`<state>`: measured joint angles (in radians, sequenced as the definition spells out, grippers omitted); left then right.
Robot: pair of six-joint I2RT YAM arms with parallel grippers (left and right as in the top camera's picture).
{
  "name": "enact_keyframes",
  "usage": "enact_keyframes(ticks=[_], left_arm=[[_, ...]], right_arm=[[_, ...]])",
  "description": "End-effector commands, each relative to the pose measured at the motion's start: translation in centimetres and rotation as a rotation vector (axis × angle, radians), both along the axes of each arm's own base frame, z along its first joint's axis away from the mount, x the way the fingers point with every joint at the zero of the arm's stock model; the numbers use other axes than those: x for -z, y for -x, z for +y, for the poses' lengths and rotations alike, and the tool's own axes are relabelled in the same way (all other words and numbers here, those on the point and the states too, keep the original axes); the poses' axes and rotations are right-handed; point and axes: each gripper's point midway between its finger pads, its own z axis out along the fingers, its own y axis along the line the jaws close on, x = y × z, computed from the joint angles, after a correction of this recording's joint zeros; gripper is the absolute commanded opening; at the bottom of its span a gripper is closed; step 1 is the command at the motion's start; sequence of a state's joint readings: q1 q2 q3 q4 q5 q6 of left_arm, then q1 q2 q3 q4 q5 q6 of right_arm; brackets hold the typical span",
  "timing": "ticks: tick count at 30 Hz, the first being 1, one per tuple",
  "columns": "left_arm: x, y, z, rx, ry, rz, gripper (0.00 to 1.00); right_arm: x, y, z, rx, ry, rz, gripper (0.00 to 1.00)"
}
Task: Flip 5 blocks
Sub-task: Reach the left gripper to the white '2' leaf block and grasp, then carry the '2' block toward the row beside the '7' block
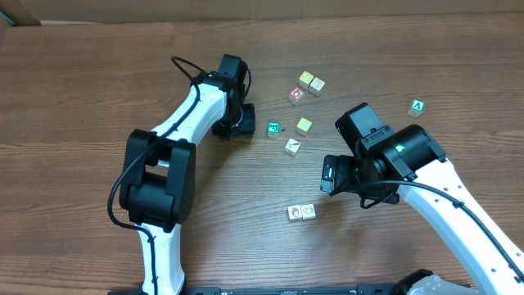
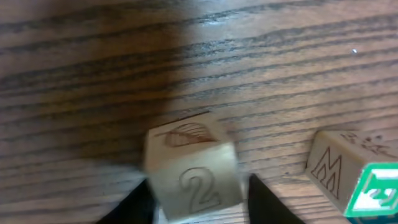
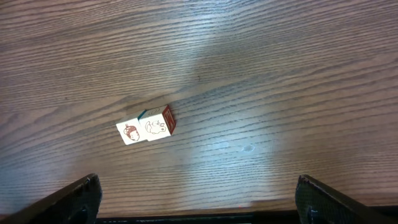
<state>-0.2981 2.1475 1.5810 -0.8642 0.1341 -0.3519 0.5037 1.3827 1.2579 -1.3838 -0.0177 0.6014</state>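
In the left wrist view a pale block [image 2: 194,177] with a "2" on top and a leaf picture on its side sits tilted and blurred between my left fingers [image 2: 134,208]. My left gripper [image 2: 199,202] is closing on it. In the overhead view the left gripper [image 1: 237,123] hides that block. A teal-faced block [image 1: 273,129] lies just right of it, the same block [image 2: 348,177] showing an "M". A red-marked block [image 1: 296,95] and a white block [image 1: 292,147] lie further right. Two pale picture blocks [image 3: 144,129] lie side by side ahead of my open, empty right gripper [image 3: 199,199].
Two yellow-topped cubes [image 1: 306,79] [image 1: 304,125] and a pale cube [image 1: 317,84] sit among the blocks. A green cube with a white "A" [image 1: 417,107] lies at the far right. The right arm [image 1: 393,156] stands over the right half of the wooden table [image 1: 82,98].
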Motion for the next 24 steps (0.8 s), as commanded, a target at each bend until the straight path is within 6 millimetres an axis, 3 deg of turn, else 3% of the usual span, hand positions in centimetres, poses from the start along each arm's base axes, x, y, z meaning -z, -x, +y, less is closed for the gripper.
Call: enact_keyframes(ticks=[1,4,8,12,16,20,24], left_arm=[[-0.6,-1.2,0.2,-0.012,0.019,-0.026,0.25],[-0.6,-1.4,0.9,-0.034,0.016,-0.026,0.26],[-0.7,-1.4,1.5,-0.048,0.018,-0.015,0.18],[-2.0,-1.0,1.8,-0.051,0.013,0.001,0.16],[-5.1,0.1,1.5,-0.029,0.004,-0.002,0.08],[-8.5,1.7,1.7,-0.006,-0.068,-0.043,0.05],[-11.7,4.0,0.5,0.020,-0.082,-0.089,0.04]], right_arm=[[-1.2,-0.5,-0.1,-0.014,-0.010,-0.050,1.00],[-1.2,-0.5,-0.1,-0.021,-0.009,-0.048,1.00],[-1.2,-0.5,0.0,-0.021,-0.010,-0.050,1.00],[-1.2,-0.5,-0.1,-0.021,-0.009,-0.049,1.00],[-1.2,-0.5,-0.1,-0.021,-0.009,-0.049,1.00],[-1.2,-0.5,-0.1,-0.021,-0.008,-0.047,1.00],[-1.1,-0.3,-0.2,-0.022,-0.004,-0.039,1.00]])
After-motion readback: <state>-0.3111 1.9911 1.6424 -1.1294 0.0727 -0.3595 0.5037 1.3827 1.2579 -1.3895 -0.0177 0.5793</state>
